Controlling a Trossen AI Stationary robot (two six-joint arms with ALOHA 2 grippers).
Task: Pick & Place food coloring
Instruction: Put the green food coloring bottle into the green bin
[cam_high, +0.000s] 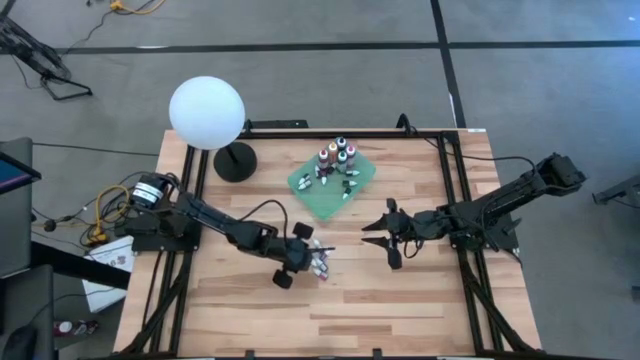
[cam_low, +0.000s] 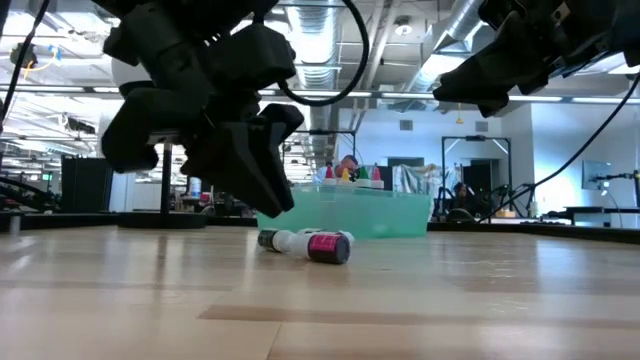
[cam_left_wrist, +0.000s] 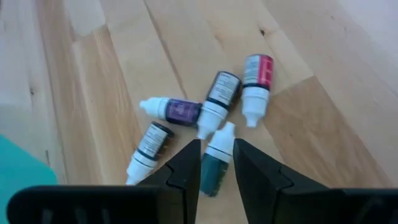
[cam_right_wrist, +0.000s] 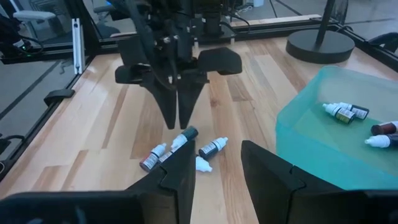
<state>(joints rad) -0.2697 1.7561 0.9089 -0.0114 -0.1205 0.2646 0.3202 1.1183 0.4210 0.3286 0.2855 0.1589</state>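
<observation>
Lower centre of the high view: cluster of small white-capped dropper bottles of food coloring (cam_high: 319, 263) lying on their sides on the pale wooden plank table (cam_high: 400, 320).
Bottle count on the wood: five in the left wrist view, among them a teal bottle (cam_left_wrist: 214, 168), a purple-labelled bottle (cam_left_wrist: 177, 110) and a red-labelled bottle (cam_left_wrist: 256, 84).
Left gripper (cam_left_wrist: 216, 163): dark two-finger claw, lowered over the cluster, fingers spread a little and straddling the teal bottle, not yet pinching it by the look of the gap.
Square translucent green tray (cam_high: 309, 192): upper centre of the high view, a short gap from the cluster.
Tray contents: several capped bottles standing along its upper edge, a few more lying flat.
Right gripper (cam_high: 378, 235): right of centre in the high view, hovering above the table, fingers spread, nothing between them.
Progress: judged more than halfway, tray partly filled.
Remaining: five loose bottles to lift and carry over, teal one likely first.
</observation>
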